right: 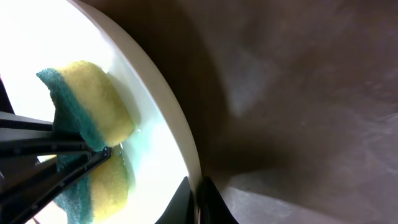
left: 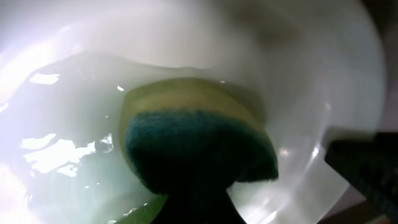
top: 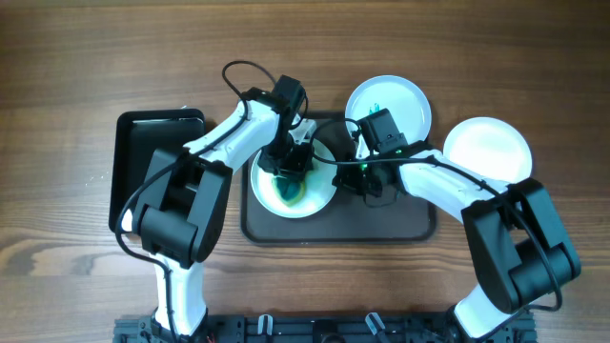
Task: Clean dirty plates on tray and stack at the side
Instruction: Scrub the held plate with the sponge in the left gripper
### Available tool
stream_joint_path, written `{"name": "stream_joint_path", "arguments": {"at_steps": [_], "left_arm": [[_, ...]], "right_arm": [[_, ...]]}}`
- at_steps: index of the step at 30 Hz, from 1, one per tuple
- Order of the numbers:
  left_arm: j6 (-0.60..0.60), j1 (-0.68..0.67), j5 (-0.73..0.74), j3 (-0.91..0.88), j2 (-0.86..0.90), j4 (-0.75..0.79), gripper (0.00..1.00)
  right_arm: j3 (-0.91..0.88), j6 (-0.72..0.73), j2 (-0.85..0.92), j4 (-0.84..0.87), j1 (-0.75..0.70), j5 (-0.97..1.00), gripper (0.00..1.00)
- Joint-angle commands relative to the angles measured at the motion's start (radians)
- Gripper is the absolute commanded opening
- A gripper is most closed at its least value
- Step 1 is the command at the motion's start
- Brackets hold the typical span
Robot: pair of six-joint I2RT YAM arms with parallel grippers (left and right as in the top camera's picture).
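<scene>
A white plate [top: 319,197] with a teal-green smear lies on the left of the dark tray [top: 400,227]. My left gripper [top: 289,164] is shut on a yellow-and-teal sponge [left: 193,134] and presses it onto this plate [left: 74,124]. My right gripper [top: 351,177] is shut on the plate's right rim [right: 180,134], one finger on each side. The sponge [right: 93,112] shows in the right wrist view too. A second plate [top: 405,103] with a small green smear lies behind the tray. A third, clean-looking plate [top: 488,148] lies on the table to the right.
A smaller glossy black tray [top: 133,171] lies at the left, partly under my left arm. Black cables [top: 243,69] loop above the left wrist. The wooden table [top: 76,57] surrounds everything.
</scene>
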Motion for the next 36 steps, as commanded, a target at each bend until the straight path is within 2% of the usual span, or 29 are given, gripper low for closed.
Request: {"name": "stream_joint_path", "arguments": {"at_steps": [1,4,8,12,17,20,22,24,26,28,33,36], "left_arm": [[-0.385,-0.019,-0.298,-0.038,0.058,-0.075,0.04],[-0.486,-0.02,-0.369,-0.038,0.058,-0.093,0.04],[-0.532,-0.02,-0.384,-0.038,0.058,-0.109,0.04],[-0.541,-0.019,-0.396,-0.035,0.058,-0.136,0.04],[-0.611,-0.02,-0.563,0.006,0.058,-0.224,0.04],[-0.61,-0.02,-0.634,0.007,0.058,-0.206,0.04],[-0.583,-0.022,-0.626,0.007,0.058,-0.15,0.04],[-0.486,-0.026,-0.531,0.002,0.058,-0.079,0.04],[-0.286,-0.029,-0.27,-0.026,0.058,0.031,0.04],[-0.174,-0.035,-0.106,-0.071,0.058,0.099,0.04],[-0.058,-0.043,0.025,-0.199,0.058,0.213,0.04],[0.038,-0.043,0.11,-0.202,0.058,0.216,0.04]], "right_arm": [[-0.021,-0.009,0.022,0.009,0.003,0.033,0.04],[-0.021,-0.008,0.022,0.009,0.003,0.033,0.04],[-0.021,-0.005,0.022,0.011,0.003,0.033,0.04],[-0.021,-0.002,0.022,0.013,0.003,0.033,0.04],[-0.021,-0.002,0.022,0.012,0.003,0.033,0.04],[-0.021,-0.003,0.022,0.012,0.003,0.033,0.04],[-0.021,-0.002,0.022,0.011,0.003,0.033,0.04],[-0.021,-0.002,0.022,0.009,0.003,0.033,0.04],[-0.021,-0.006,0.022,0.004,0.003,0.033,0.04],[-0.021,-0.013,0.022,0.001,0.003,0.033,0.04],[-0.021,-0.009,0.022,0.005,0.003,0.033,0.04],[-0.021,-0.009,0.022,0.004,0.003,0.033,0.04]]}}
